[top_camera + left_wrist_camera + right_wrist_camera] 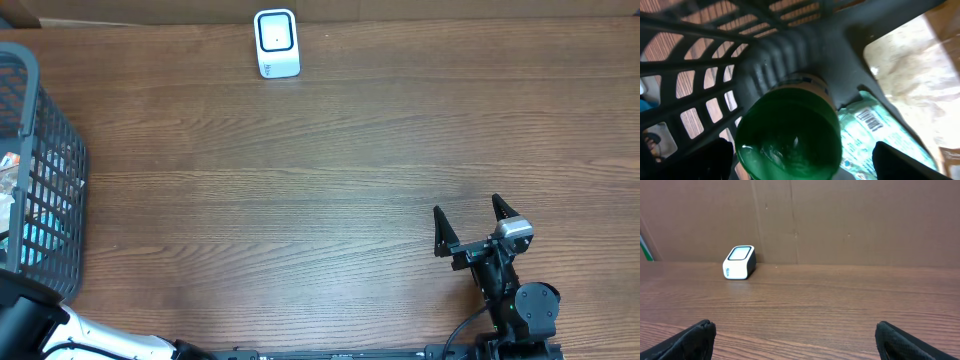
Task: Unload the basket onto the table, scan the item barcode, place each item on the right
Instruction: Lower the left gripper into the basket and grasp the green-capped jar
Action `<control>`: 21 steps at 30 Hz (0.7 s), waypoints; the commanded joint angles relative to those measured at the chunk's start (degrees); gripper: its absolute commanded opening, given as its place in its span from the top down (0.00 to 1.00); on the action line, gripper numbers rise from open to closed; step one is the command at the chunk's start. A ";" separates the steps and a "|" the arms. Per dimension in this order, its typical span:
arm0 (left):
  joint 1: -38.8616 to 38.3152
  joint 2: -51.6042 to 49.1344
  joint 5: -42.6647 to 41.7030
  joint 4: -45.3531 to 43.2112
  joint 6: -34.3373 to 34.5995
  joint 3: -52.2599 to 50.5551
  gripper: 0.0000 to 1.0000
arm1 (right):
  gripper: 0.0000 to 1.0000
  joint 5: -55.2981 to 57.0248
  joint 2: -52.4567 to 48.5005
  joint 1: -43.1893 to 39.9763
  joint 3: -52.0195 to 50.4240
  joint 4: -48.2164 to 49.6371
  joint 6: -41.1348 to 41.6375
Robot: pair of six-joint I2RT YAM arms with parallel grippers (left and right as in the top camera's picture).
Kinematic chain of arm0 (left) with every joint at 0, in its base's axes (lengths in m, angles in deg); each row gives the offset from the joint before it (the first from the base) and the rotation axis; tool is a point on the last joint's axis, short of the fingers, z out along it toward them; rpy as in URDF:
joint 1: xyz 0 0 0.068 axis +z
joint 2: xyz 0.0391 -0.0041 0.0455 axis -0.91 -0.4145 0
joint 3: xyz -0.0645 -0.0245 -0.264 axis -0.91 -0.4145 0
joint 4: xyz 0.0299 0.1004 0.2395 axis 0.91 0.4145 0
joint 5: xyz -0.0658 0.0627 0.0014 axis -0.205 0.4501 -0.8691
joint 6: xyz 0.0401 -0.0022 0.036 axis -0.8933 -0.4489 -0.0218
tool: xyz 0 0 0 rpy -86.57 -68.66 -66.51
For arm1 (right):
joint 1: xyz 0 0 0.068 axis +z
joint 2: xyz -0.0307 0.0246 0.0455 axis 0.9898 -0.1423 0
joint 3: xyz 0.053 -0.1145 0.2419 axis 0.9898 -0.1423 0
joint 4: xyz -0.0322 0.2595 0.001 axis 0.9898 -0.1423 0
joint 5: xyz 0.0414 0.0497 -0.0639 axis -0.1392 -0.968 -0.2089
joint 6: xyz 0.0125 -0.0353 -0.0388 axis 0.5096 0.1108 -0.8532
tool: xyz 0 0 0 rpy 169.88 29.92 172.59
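Overhead, the scanner [276,43] stands at the far edge of the bench, the basket [40,170] sits at its left edge, and the right gripper [478,222] is toward the near right corner, fingers spread on nothing. From the left wrist, the left gripper [805,167] is down inside the basket, jaws apart, the green-capped container [787,135] between them with a gap on its right, a barcoded packet [875,125] just beside it. From the right wrist, the scanner stands at the bench's back left, well apart from the spread fingers

Green-lidded can [787,137], dark grey lattice basket [58,200], white scanner [277,43], brown woodgrain table [350,170]
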 commanded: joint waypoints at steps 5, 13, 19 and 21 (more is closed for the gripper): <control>0.68 -2.40 4.98 -0.59 1.86 -2.69 0.03 | 0.00 -0.22 0.46 0.33 -0.61 0.17 0.28; 0.48 -2.40 3.23 -2.64 2.38 -3.08 0.10 | 0.00 -0.22 0.46 0.33 -0.61 0.17 0.28; 0.02 -2.40 2.03 -3.45 2.38 -6.23 0.09 | 0.00 -0.22 0.46 0.33 -0.61 0.17 0.28; 0.04 -2.40 2.03 -4.20 2.38 -7.56 0.11 | 0.00 -0.22 0.46 0.33 -0.61 0.17 0.28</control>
